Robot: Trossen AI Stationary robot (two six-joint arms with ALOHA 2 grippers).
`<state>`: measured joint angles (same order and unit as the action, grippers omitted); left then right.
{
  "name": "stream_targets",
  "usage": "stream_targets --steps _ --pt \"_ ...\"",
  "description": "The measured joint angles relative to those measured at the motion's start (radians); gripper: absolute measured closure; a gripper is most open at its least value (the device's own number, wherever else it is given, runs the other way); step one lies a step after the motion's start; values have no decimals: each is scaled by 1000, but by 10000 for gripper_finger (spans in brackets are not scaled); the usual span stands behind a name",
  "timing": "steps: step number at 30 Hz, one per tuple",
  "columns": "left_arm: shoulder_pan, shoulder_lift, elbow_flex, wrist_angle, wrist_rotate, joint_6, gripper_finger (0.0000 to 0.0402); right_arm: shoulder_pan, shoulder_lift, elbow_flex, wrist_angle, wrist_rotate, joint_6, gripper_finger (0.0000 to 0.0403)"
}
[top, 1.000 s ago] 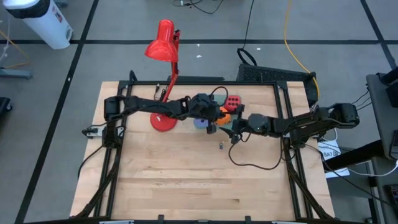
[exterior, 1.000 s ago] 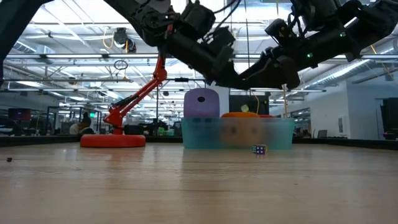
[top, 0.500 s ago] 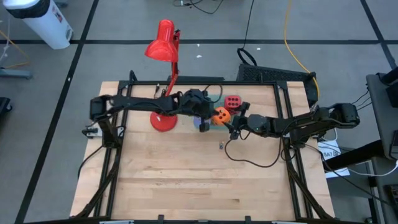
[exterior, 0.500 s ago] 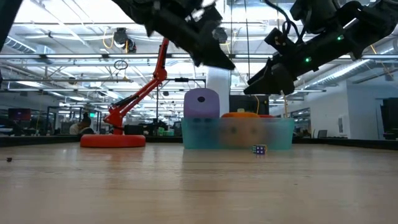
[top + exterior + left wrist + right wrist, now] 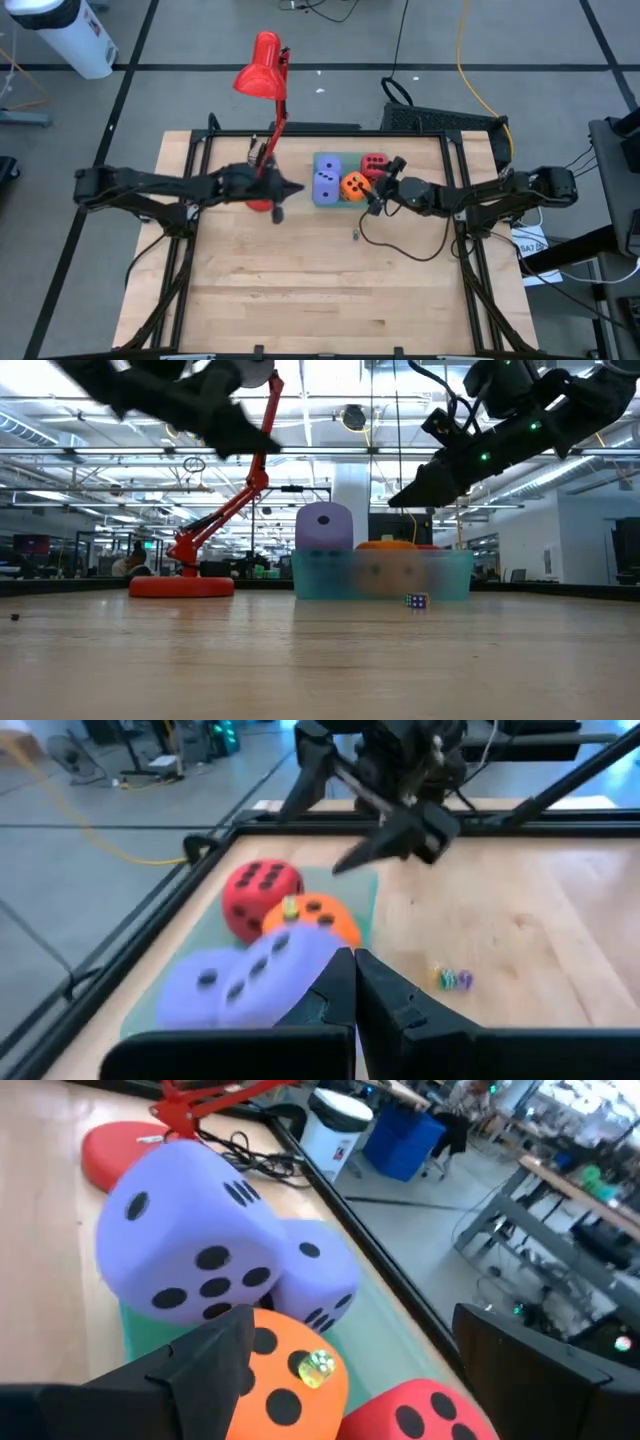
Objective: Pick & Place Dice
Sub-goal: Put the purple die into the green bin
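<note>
Dice (image 5: 340, 180) in tray, just beside right end effector (image 5: 377, 192)

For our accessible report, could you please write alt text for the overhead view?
Four soft dice, two lavender-blue, one orange and one red, sit piled in a green tray near the table's far edge. The right gripper hovers open beside them. The left gripper is shut by the red lamp.

The pale wooden surface (image 5: 300, 270) carries three things. At twelve o'clock stands a green tray (image 5: 336, 199) holding the dice; beside it, toward eleven o'clock, sits the red lamp's base (image 5: 258, 203) — and just in front of the tray lies a tiny die (image 5: 355, 235).
</note>
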<state>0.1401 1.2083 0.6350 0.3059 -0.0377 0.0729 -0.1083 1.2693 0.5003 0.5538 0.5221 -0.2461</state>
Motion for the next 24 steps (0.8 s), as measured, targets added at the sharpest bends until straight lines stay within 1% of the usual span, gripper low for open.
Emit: stream_targets --steps 4,7,11,15,18,20,24 --pt "-40 -99 -169 86 -126 9 401 -40 5 0 -13 -54 55 69" --pt "-65 -171 -249 121 -197 23 401 -59 30 0 -18 -54 70 69" --pt "-88 -260 -320 174 -223 23 399 -95 79 29 -22 -61 99 69" --pt "-98 -317 -346 175 -226 35 397 -115 155 79 -30 -79 83 69" --pt "-100 -331 -352 164 -226 36 400 -119 205 120 -46 -71 65 69" --pt "-101 -333 -353 167 -225 33 399 -120 233 150 -91 -14 62 69" --pt "-103 -332 -353 166 -226 34 391 -120 250 178 -162 166 56 69"
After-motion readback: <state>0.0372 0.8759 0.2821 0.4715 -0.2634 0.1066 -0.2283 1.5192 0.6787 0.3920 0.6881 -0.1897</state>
